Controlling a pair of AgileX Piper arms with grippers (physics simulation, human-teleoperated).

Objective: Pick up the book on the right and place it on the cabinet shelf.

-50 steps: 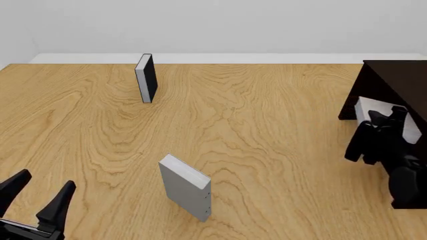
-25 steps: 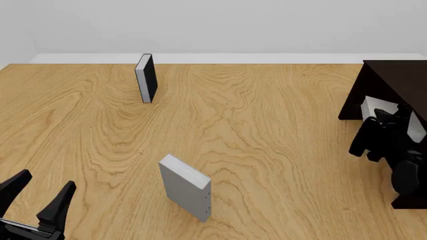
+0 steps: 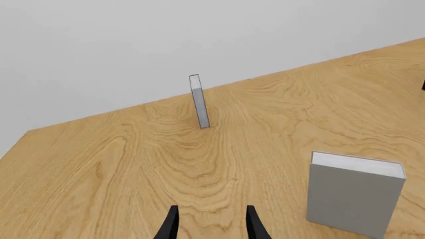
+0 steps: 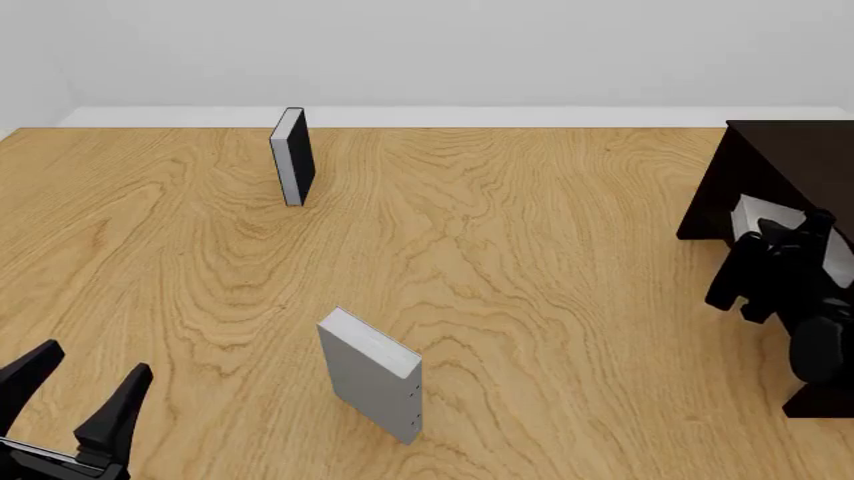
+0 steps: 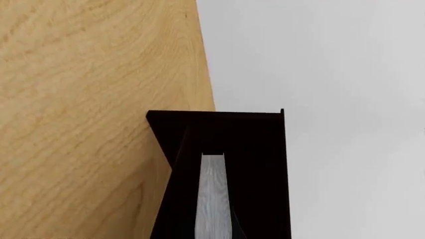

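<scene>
One light-grey book (image 4: 758,217) sits at the open front of the cabinet (image 4: 787,160), at the right edge of the table (image 4: 534,270) in the front view, only a pale corner of it showing behind the right gripper (image 4: 763,262). In the right wrist view the book (image 5: 212,194) appears as a narrow grey slab running lengthwise between the two dark fingers, with the black cabinet (image 5: 265,149) walls on both sides and above it; the fingers lie against its faces, so the right gripper is clamped on the book. Whether the book's underside touches the cabinet shelf cannot be told from either view.

The left gripper (image 4: 74,400) hangs at the near left corner of the table, its two black fingers spread apart with nothing between them; the left wrist view shows the same fingertips (image 3: 174,225) apart over bare wood.

A second grey book (image 4: 372,375) stands upright near the middle front of the table, with tiny dots on its narrow edge, well apart from both grippers. It also shows in the left wrist view (image 3: 354,196). A black-covered book (image 4: 292,156) with white pages stands upright near the far edge, toward the left, and shows edge-on in the left wrist view (image 3: 199,101). A pale wall (image 4: 427,50) closes the scene behind the table.
</scene>
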